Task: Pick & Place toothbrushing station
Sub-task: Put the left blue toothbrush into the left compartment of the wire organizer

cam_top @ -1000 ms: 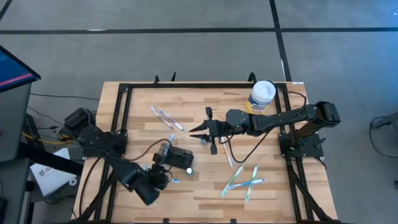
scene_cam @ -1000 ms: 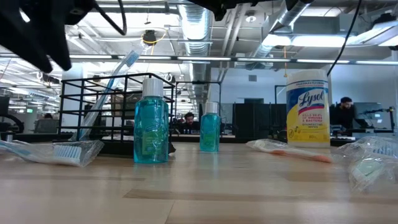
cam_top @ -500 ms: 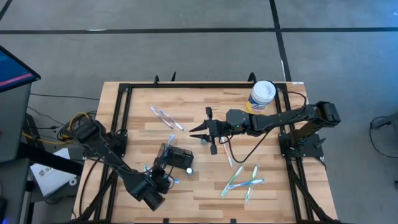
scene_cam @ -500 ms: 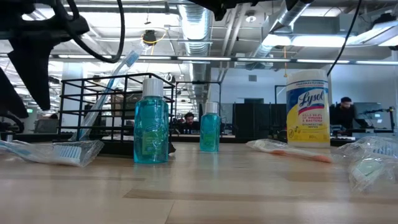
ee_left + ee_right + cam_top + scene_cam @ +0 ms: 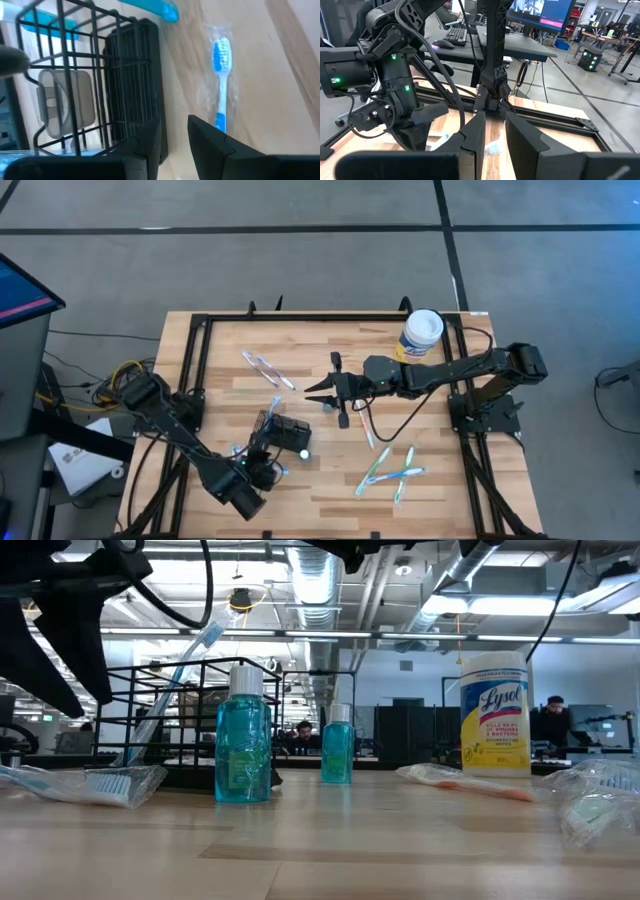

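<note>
Nearest in the low view, a wrapped toothbrush (image 5: 85, 783) lies on the table (image 5: 330, 850). Behind it stand two blue bottles (image 5: 244, 735), the nearer one in front of a black wire rack (image 5: 165, 715), where a wrapped toothbrush stands. The left tool (image 5: 172, 142) hangs just beside that rack, fingers (image 5: 210, 140) only narrowly parted, holding nothing. Farther back the yellow canister (image 5: 495, 715) reads "Lysol". The right tool (image 5: 322, 393) hovers mid-table with fingers slightly parted. Beyond the table, a person (image 5: 550, 715) shows among the desks.
</note>
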